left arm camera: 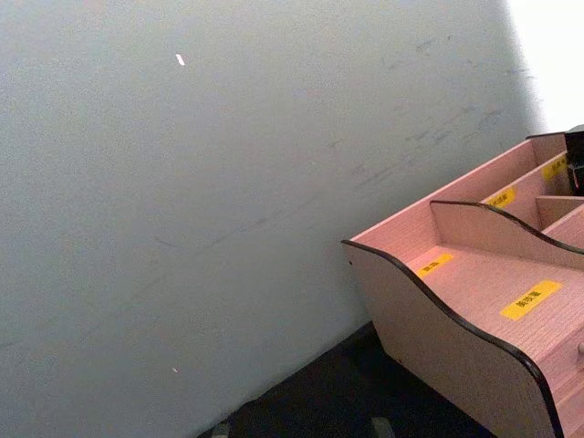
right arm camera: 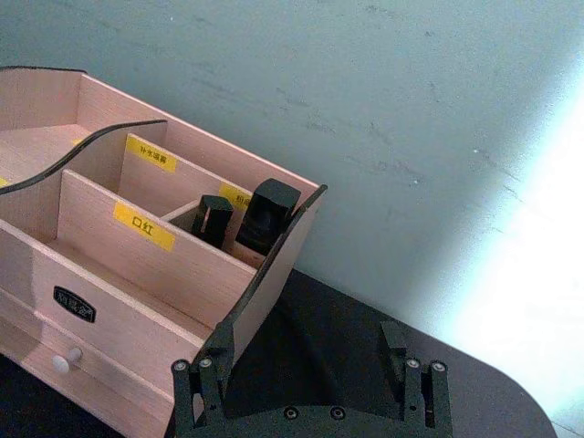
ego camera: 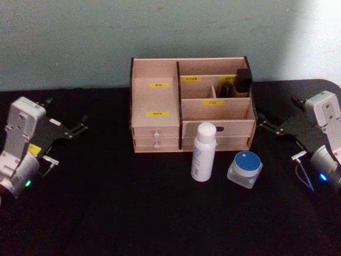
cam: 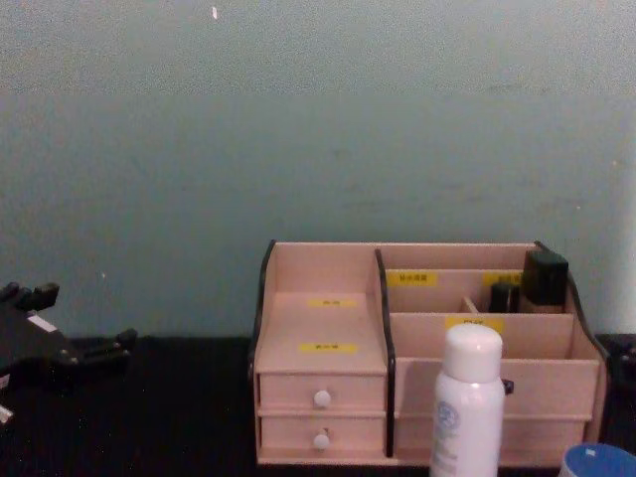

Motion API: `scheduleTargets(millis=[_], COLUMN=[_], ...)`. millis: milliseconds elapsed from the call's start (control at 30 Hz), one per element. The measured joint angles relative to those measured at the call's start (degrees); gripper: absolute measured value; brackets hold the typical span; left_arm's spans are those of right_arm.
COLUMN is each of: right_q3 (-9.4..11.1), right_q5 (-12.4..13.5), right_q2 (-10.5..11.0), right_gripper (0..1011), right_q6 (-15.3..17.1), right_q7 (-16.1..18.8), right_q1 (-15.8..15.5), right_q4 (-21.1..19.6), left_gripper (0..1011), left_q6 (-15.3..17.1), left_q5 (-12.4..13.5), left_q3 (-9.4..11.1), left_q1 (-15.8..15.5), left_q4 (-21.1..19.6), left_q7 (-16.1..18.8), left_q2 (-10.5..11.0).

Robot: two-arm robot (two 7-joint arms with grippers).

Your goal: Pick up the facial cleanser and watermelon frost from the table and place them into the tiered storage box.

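Start of the pick-and-place task, nothing yet grasped. The tiered storage box [ego camera: 234, 128] stands toward the far edge of the black table [ego camera: 133, 213], about midway along it. The facial cleanser [ego camera: 204, 152] stands upright just in front of the box's lower right front. It does not touch the box. The watermelon frost [ego camera: 245, 169], blue lid up, sits just beside the cleanser on the side of the table's right edge and slightly nearer the front edge, a narrow gap between them. The left gripper [ego camera: 80, 126] hovers near the left edge and the right gripper [ego camera: 265, 124] near the right edge. Both have fingers spread wide, hold nothing, and are well apart from both items. Judged hazards: the cleanser is tall and slim, so a finger clipping its cap or body on approach would likely topple it against the box or onto the jar. The narrow gap leaves little room for a finger between the two, so closing on one may shove the other. The jar's smooth glass could slip from an off-centre grip. The rear right compartment already holds two dark bottles [ego camera: 242, 80], so a release there risks a collision.
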Motion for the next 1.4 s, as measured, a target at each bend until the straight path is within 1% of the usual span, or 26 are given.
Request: scheduleTargets(millis=[933,1033,1167,1233,1333,1400], right_q3=[0.05,0.8,1.75,2.62,3.94,4.98], right_q5=[-0.08,-0.61,-0.57,-0.11,1.0,2.31], right_q2=[-0.02,-0.06,0.16,0.63,1.87,3.15], right_gripper=[1002,1002,1002,1002,1002,1002], right_q6=[-0.01,-0.67,-1.23,-1.48,-1.58,-1.57], right_q7=[0.01,0.22,0.64,1.16,2.37,3.84], right_q1=[0.0,-0.31,-0.91,-1.72,-3.27,-4.76], right_q4=[0.0,-0.37,-1.34,-2.66,-5.24,-7.52], left_gripper=[1001,1001,1001,1001,1001,1001], left_q6=[0.0,0.0,0.0,0.0,0.0,0.0], left_q5=[0.0,0.0,0.0,0.0,0.0,0.0], left_q3=[0.0,0.0,0.0,0.0,0.0,0.0], left_q1=[0.0,0.01,0.0,0.0,0.01,0.0], left_q4=[0.0,0.0,0.0,0.0,0.0,0.0], left_q7=[0.0,0.0,0.0,0.0,0.0,0.0], left_q2=[0.0,0.0,0.0,0.0,0.0,0.0])
